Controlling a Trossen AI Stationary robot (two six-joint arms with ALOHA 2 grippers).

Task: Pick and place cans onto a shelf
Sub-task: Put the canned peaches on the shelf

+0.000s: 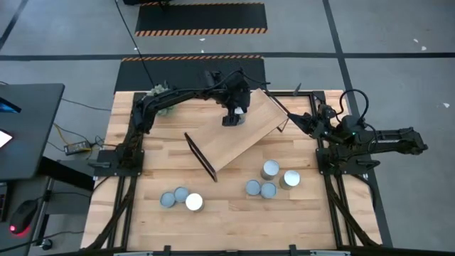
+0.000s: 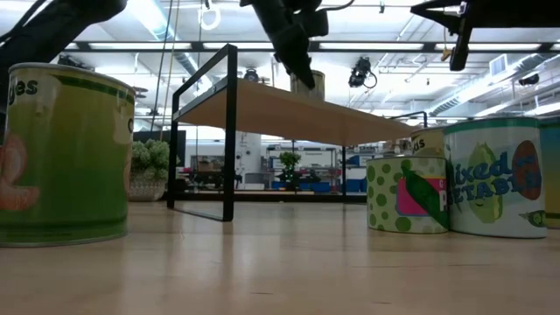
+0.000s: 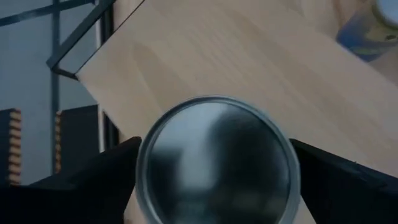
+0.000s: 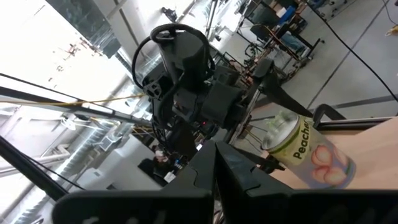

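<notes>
The shelf (image 1: 242, 131), a light wood board with black end frames, lies slantwise at the table's far middle. My left gripper (image 1: 234, 116) is above it, open around a silver-topped can (image 3: 214, 165) that stands on the board; in the right wrist view this can (image 4: 305, 149) carries a peach label. My right gripper (image 1: 291, 118) is shut and empty beside the shelf's far right end. Three cans (image 1: 181, 198) stand near left. Several cans (image 1: 270, 181) stand near right, by the shelf's near side. My left gripper has the can between its two open fingers (image 3: 106, 180), one on each opposite side just below the top rim (image 3: 144, 168). The fingers come from above, pointing down. The can stands upright with its bottom on the shelf board (image 2: 308, 85).
A spiky green plant ball (image 1: 160, 91) sits at the far left, behind the shelf. In the low view a large can (image 2: 61, 157) stands close on the left and two labelled cans (image 2: 455, 184) on the right. A dark desk (image 1: 28, 128) stands left of the table.
</notes>
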